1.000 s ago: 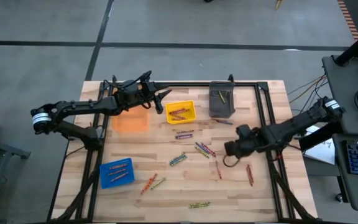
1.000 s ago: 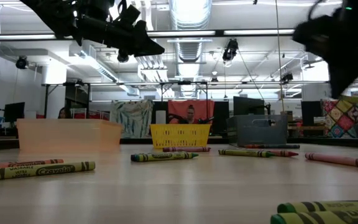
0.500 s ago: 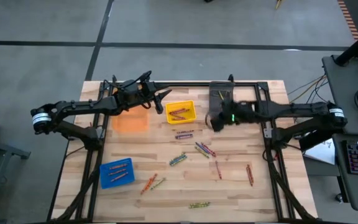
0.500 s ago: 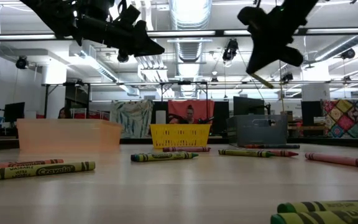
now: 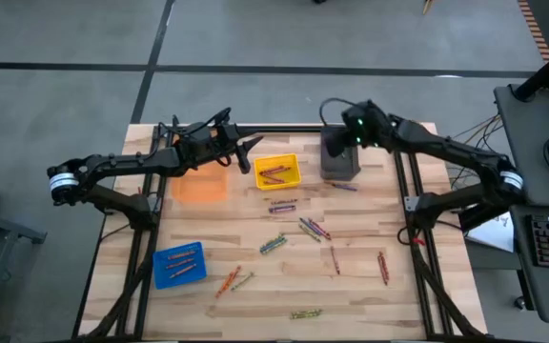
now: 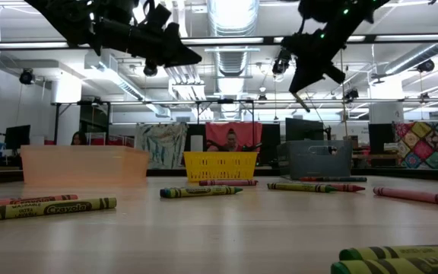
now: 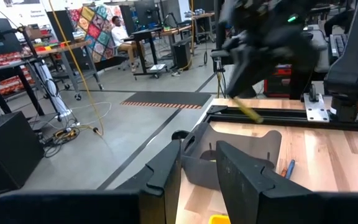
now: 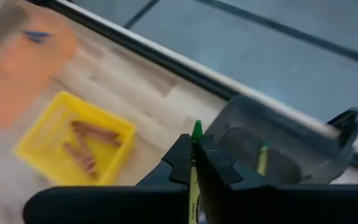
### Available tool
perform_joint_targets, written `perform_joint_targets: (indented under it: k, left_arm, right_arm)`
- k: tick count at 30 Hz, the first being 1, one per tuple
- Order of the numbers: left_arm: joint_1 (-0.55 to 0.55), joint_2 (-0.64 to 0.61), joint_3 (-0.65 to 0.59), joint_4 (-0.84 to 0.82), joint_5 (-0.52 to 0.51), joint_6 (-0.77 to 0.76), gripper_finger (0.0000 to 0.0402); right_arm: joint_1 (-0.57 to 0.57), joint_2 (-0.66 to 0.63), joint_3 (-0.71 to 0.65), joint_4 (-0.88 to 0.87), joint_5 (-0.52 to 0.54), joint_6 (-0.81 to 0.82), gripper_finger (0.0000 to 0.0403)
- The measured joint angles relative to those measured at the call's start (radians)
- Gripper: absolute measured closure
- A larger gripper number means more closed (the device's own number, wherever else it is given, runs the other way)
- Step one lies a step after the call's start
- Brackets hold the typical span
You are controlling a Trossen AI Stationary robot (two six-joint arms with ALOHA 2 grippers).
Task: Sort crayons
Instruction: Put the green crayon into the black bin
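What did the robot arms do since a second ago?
The right gripper, shut on a green-tipped crayon, swung from low over the table's right side up and across to above the grey bin. The left gripper, the other bins and the loose crayons stayed put.

Four bins (image 5: 339,157), about twenty crayons (image 5: 315,229), two arms (image 5: 132,170).

Orange bin (image 5: 199,185), yellow bin (image 5: 277,172), grey bin (image 5: 339,156), blue bin (image 5: 179,264), perhaps plastic

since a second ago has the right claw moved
Yes. In the high view the right claw went from the table's near right side to above the grey bin.
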Motion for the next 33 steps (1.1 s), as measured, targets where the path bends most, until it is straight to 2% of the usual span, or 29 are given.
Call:
perform_joint_targets:
  k: [10,16,23,33]
  left_arm:
    - [0.000,0.000,0.000,0.001,0.000,0.000,0.0318]
    - [0.000,0.000,0.000,0.000,-0.004,0.000,0.0318]
    - [0.000,0.000,0.000,0.000,-0.005,0.000,0.0318]
    - [0.000,0.000,0.000,-0.001,-0.005,0.000,0.0318]
  right_arm:
    - [-0.097,0.247,0.148,0.005,0.001,-0.161,0.0394]
    - [-0.109,0.364,0.221,-0.136,0.001,-0.192,0.0394]
    - [-0.118,0.414,0.234,-0.277,0.000,-0.199,0.0394]
    - [-0.125,0.438,0.183,-0.282,0.001,-0.203,0.0394]
